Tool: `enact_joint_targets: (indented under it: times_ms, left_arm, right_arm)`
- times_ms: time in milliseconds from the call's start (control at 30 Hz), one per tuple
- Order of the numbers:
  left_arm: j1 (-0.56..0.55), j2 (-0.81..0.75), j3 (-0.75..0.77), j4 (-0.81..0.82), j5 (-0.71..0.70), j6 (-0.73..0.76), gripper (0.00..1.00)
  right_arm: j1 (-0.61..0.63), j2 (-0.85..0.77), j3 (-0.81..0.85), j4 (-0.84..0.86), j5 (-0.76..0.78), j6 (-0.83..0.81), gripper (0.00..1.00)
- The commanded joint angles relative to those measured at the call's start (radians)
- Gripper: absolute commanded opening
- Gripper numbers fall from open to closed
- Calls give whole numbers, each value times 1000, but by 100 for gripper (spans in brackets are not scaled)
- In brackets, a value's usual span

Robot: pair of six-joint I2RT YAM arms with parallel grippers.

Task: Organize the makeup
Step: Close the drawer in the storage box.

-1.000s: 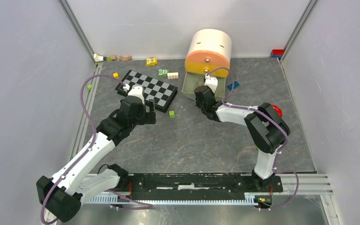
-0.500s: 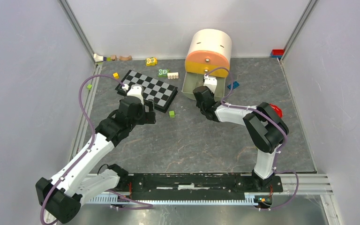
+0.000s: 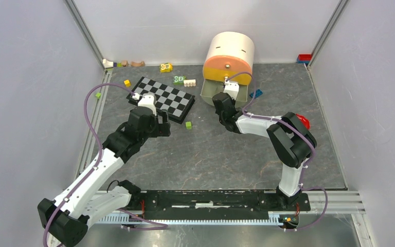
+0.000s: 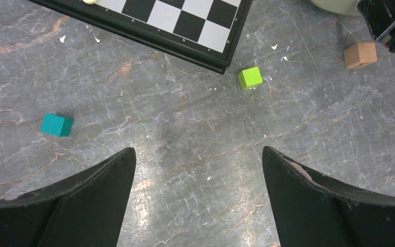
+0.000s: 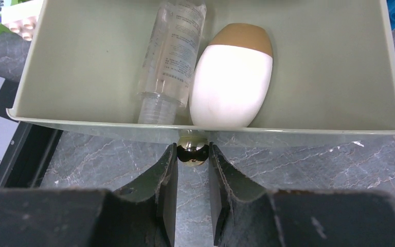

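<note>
With my right tool (image 5: pixel 193 154) clenched on the metal knob (image 5: pixel 192 147) of the drawer (image 5: pixel 313 131) — clear tube (image 5: pixel 171 62) and white egg-shaped bottle (image 5: pixel 232 82) side by side inside — I'd move it straight along its slide, no twist; left tool (image 4: pixel 198 151) hangs released over the counter (image 4: pixel 185 118).

- Black-and-grey chessboard (image 3: pixel 163 98) lies flat on the grey marbled table (image 3: pixel 211 154).
- Lime cube (image 4: pixel 250 77) sits near the board's corner, not touching it.
- Teal cube (image 4: pixel 56 125) lies well apart from the lime one.
- Tan cube (image 4: pixel 360 54) sits alone.
</note>
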Motion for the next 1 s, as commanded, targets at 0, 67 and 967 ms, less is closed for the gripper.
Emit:
enact_joint_targets:
  times_ms: [0, 67, 967]
  left_arm:
    - [5, -19, -8, 45, 27, 28, 98]
    - [5, -14, -9, 44, 31, 28, 98]
    - [5, 26, -2, 35, 31, 37, 98]
  right_arm:
    - [-23, 10, 72, 94, 60, -23, 13]
    - [-40, 24, 93, 84, 44, -14, 13]
    - [-135, 188, 55, 590, -77, -214, 26]
